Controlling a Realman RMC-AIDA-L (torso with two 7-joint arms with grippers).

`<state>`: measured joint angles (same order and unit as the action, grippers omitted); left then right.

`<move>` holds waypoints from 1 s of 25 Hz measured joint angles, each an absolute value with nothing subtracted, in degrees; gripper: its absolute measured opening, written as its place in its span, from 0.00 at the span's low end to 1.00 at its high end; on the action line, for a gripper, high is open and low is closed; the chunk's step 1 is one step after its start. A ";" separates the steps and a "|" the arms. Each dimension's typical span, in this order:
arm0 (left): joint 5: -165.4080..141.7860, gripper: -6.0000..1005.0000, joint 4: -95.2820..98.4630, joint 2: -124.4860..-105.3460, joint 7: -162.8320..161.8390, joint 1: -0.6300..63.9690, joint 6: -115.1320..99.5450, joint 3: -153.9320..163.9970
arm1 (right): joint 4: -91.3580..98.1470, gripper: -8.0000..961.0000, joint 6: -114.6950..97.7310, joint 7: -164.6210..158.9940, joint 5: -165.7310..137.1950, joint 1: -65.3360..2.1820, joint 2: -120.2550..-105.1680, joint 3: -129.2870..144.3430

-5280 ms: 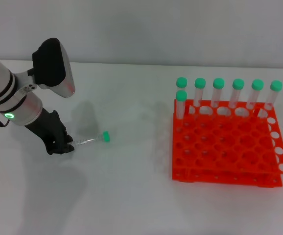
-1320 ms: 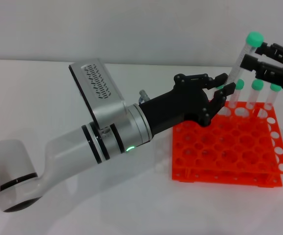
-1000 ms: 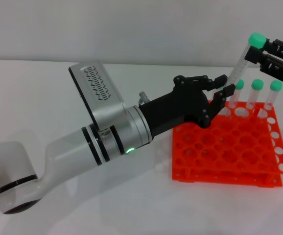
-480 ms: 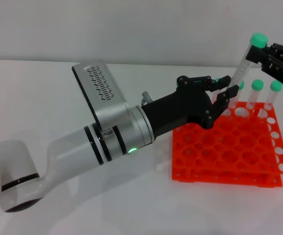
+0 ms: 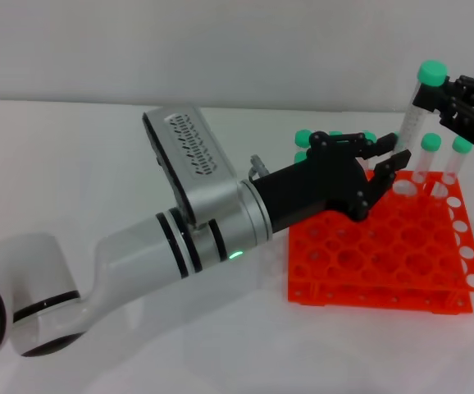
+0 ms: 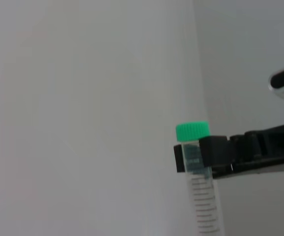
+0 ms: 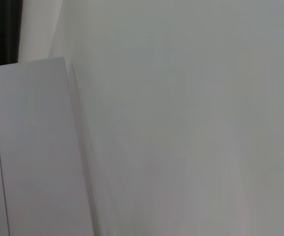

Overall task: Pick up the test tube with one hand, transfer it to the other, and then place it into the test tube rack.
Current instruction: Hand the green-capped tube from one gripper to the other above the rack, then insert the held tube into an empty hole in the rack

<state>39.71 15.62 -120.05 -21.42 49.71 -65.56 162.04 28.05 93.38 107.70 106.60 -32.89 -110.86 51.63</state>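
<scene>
The right gripper (image 5: 439, 100) runs off the head view's right edge, so only its fore part shows. The lower end of the test tube (image 5: 416, 109) disappears behind the left gripper (image 5: 387, 154), and in the left wrist view the tube (image 6: 199, 191) is cut off by the picture's edge. Several capped tubes (image 5: 303, 136) at the rear of the test tube rack (image 5: 385, 254) are partly hidden by that gripper. The right wrist view shows only pale blank surfaces.
</scene>
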 joint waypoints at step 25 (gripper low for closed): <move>39.82 0.80 23.20 -120.29 -3.01 36.09 -62.25 148.09 | 28.08 0.22 87.11 109.20 106.71 -31.99 -111.43 48.55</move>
